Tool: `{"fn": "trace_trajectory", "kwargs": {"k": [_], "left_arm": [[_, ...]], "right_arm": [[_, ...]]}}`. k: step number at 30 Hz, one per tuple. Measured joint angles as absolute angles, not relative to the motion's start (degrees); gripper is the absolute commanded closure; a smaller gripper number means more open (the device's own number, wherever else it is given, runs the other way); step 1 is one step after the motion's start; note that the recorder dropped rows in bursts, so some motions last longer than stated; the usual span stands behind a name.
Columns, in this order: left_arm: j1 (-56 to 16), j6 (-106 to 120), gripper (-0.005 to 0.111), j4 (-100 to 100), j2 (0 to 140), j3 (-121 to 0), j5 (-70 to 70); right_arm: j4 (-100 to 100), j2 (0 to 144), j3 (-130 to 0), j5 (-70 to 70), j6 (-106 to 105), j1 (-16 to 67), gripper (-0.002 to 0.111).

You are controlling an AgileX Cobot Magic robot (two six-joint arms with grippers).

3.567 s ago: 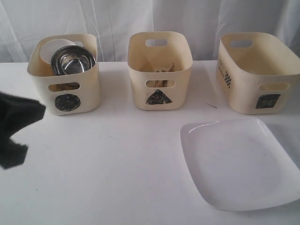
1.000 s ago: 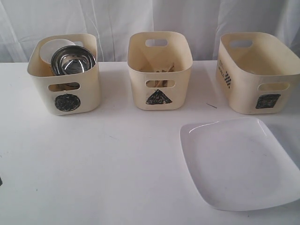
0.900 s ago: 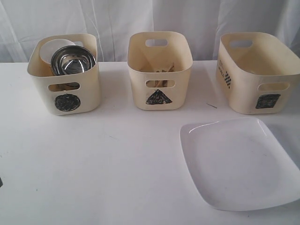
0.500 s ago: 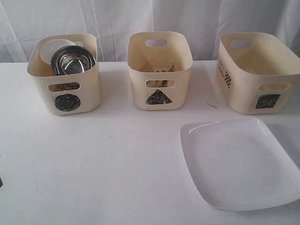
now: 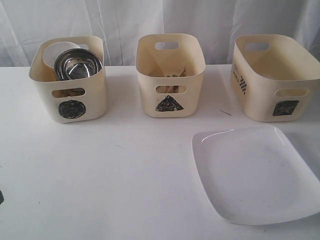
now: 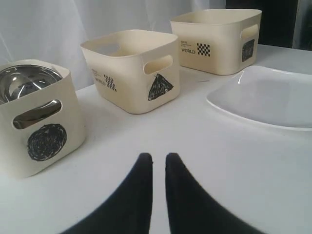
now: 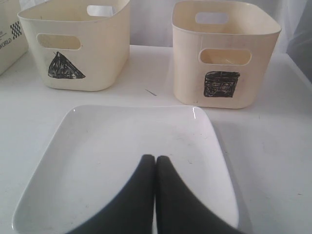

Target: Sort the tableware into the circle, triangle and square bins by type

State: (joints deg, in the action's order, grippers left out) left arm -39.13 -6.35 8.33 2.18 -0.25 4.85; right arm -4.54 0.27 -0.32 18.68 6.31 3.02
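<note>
A large square white plate [image 5: 257, 172] lies flat on the table at the front right, below the square bin [image 5: 260, 102]. The circle bin [image 5: 92, 102] at the back left holds a shiny steel bowl [image 5: 77, 65] and a small white bowl [image 5: 56, 50]. Wooden chopsticks [image 5: 175, 74] show inside the triangle bin [image 5: 192, 100] in the middle. My left gripper [image 6: 159, 157] hovers over bare table in front of the circle bin [image 6: 68, 117], open by a narrow slit and empty. My right gripper [image 7: 155, 158] is shut and empty, over the near part of the plate [image 7: 112, 141].
A white curtain hangs behind the three bins. A short thin dark sliver [image 5: 226, 113] lies on the table between the triangle and square bins. The white table [image 5: 125, 175] stretches in front of the circle and triangle bins.
The left arm, which reached into the exterior view from the left earlier, has pulled back to the edge. Over the last second nothing has moved.
</note>
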Motion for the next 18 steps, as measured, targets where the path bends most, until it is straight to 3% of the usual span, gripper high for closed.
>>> {"fn": "trace_trajectory", "kwargs": {"k": [18], "left_arm": [[-39.1,-1.7,0.090,8.3,2.2,-0.2,3.2]], "right_arm": [[-4.5,0.3,-0.3,18.7,6.3,3.0,0.108]]}}
